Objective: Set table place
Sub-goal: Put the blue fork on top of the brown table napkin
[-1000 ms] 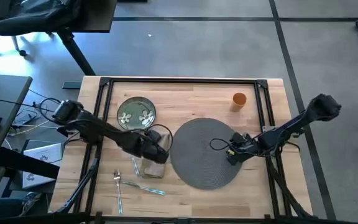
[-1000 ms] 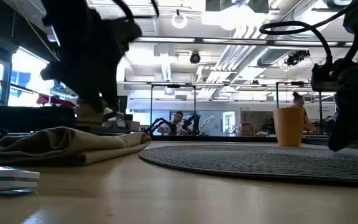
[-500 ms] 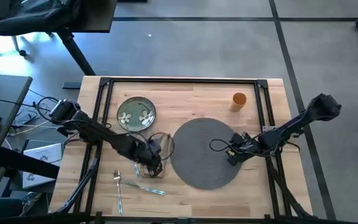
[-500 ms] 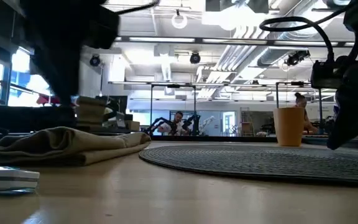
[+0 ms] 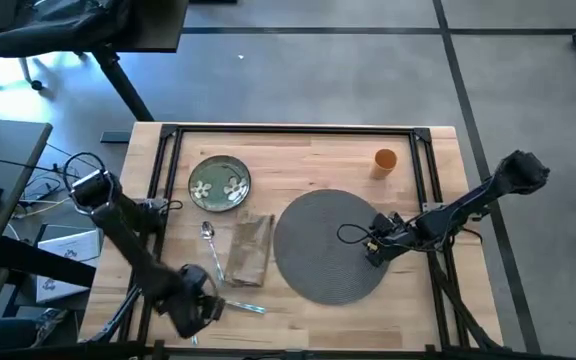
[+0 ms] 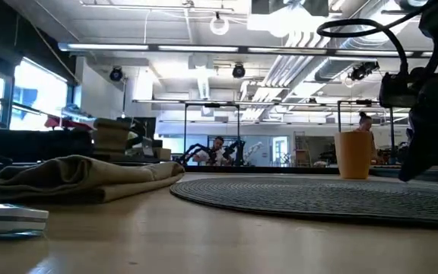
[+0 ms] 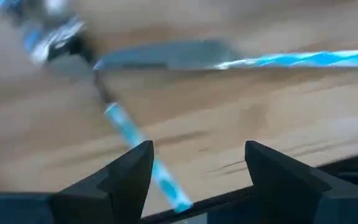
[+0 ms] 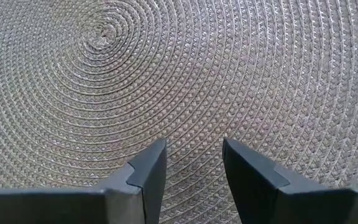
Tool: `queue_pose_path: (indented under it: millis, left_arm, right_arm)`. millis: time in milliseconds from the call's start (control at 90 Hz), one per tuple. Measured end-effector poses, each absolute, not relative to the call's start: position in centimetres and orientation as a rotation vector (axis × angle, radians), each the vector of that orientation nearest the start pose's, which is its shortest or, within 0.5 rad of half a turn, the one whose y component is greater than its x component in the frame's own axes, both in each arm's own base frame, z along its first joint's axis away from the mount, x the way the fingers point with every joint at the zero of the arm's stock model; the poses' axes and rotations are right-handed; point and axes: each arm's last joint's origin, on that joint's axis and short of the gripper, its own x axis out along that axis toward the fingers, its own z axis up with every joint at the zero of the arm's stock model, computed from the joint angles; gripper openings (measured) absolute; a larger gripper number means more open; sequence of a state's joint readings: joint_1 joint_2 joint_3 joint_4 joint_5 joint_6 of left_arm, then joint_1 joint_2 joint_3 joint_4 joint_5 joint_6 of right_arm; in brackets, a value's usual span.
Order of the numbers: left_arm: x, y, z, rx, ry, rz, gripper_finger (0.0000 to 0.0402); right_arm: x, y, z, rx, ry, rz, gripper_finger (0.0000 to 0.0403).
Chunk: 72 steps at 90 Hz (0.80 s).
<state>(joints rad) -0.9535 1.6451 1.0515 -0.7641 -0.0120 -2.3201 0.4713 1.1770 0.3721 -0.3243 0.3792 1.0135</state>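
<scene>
Cutlery [image 7: 166, 59] under open left gripper [image 7: 194, 171], table [image 5: 308, 150] edge

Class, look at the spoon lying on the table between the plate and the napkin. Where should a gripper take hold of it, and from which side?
Probably the handle, near its middle, from straight above. The spoon lies flat on the table, bowl toward the plate, its handle running along the napkin. Set the fingers across the thin handle. The open left gripper is nearest, over the other cutlery.

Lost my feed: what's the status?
Left tool open over cutlery near table edge. Right tool open above mat. Plate off mat.
</scene>
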Motion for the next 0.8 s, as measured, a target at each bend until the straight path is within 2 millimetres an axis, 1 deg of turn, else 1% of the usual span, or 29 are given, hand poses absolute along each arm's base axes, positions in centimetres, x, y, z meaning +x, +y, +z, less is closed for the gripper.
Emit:
queue_pose_path:
  millis: [78, 256, 344, 533, 644, 800]
  left_arm:
    - [16.8, -24.6, 17.8, -1.208, 1.361, 0.91, 0.0228]
    - [16.9, -24.1, 16.5, -1.108, 1.302, 0.994, 0.0223]
    - [16.6, -23.9, 15.7, -1.077, 1.33, 1.04, 0.0223]
    - [16.2, -23.4, 14.5, -1.054, 1.34, 1.074, 0.0217]
    - [16.1, -23.2, 14.3, -1.042, 1.343, 1.076, 0.0188]
    - [16.1, -23.3, 14.2, -1.044, 1.367, 1.066, 0.0115]
  right_arm:
    - [15.8, 6.8, 12.7, 0.452, 0.933, -0.432, 0.0138]
    - [15.9, 6.8, 12.7, 0.449, 0.924, -0.442, 0.0138]
    - [15.9, 6.8, 12.7, 0.447, 0.924, -0.441, 0.0138]
    - [15.9, 6.8, 12.7, 0.443, 0.918, -0.446, 0.0138]
    - [15.9, 6.8, 12.7, 0.452, 0.916, -0.451, 0.0138]
    - [15.9, 6.8, 12.7, 0.458, 0.917, -0.452, 0.0138]
